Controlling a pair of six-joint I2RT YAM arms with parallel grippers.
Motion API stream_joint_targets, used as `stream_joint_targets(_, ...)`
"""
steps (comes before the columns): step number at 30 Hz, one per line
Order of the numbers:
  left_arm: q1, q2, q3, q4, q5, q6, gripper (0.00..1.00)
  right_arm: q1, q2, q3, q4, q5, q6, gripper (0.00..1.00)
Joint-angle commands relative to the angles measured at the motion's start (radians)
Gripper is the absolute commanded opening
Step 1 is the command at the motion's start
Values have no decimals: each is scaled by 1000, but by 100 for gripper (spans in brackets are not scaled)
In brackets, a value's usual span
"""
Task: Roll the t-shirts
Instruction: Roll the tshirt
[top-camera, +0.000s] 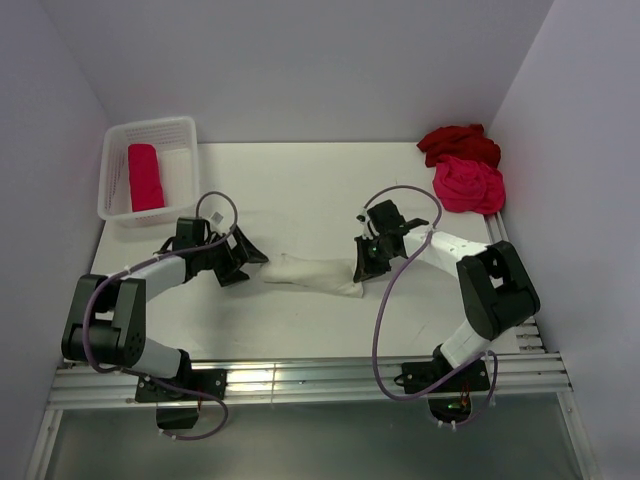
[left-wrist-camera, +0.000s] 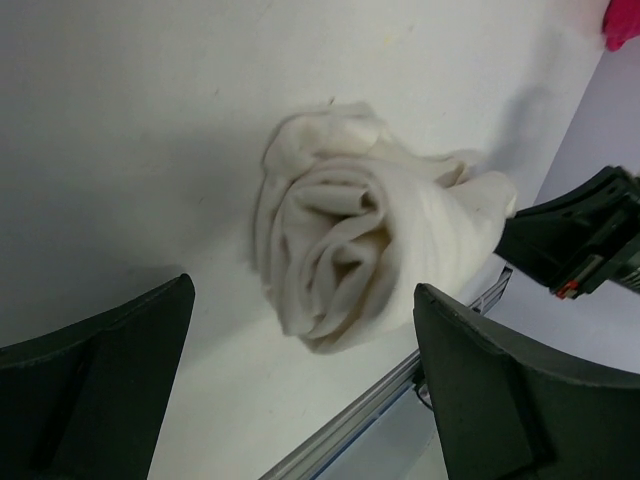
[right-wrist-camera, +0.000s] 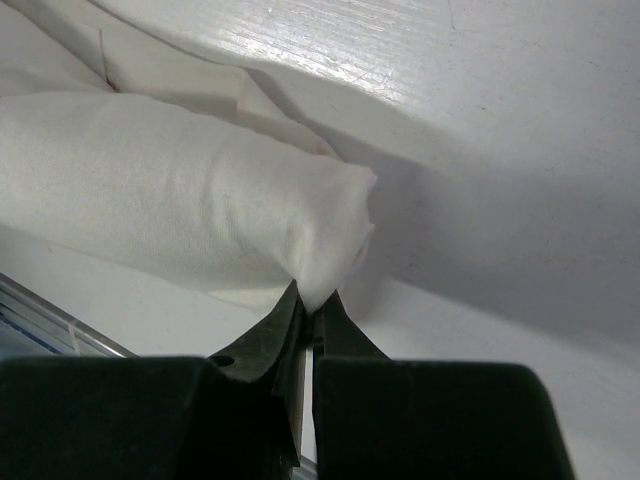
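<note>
The cream-white t-shirt (top-camera: 312, 274) lies rolled into a tube on the table between the two grippers. My right gripper (top-camera: 366, 268) is shut on its right end, and the right wrist view shows the roll (right-wrist-camera: 190, 200) pinched at the gripper's (right-wrist-camera: 315, 308) tips. My left gripper (top-camera: 246, 257) is open at the roll's left end without touching it; the left wrist view shows the spiral end of the roll (left-wrist-camera: 350, 235) ahead of the gripper (left-wrist-camera: 305, 350), jaws wide apart. A rolled pink-red shirt (top-camera: 144, 176) lies in the basket. A dark red shirt (top-camera: 458, 142) and a pink-red shirt (top-camera: 468, 186) lie crumpled at the back right.
The white slatted basket (top-camera: 186, 132) stands at the back left. The table's metal front rail (top-camera: 300, 380) runs along the near edge. White walls enclose the table on three sides.
</note>
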Motion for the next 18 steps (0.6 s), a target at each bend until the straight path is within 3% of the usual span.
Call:
stream_joint_targets(1,4,-36,-57,-23,39,30,96,-18,30,12,-8,94,-38,0)
stream_joint_targets(10,2,81,-98,164,85,-77,93,-17,19,-2,-1,86,-33,0)
stream_joint_targets(18,-27,154,-72,196,72,-110,91,-18,13,1,-4,91,-30,0)
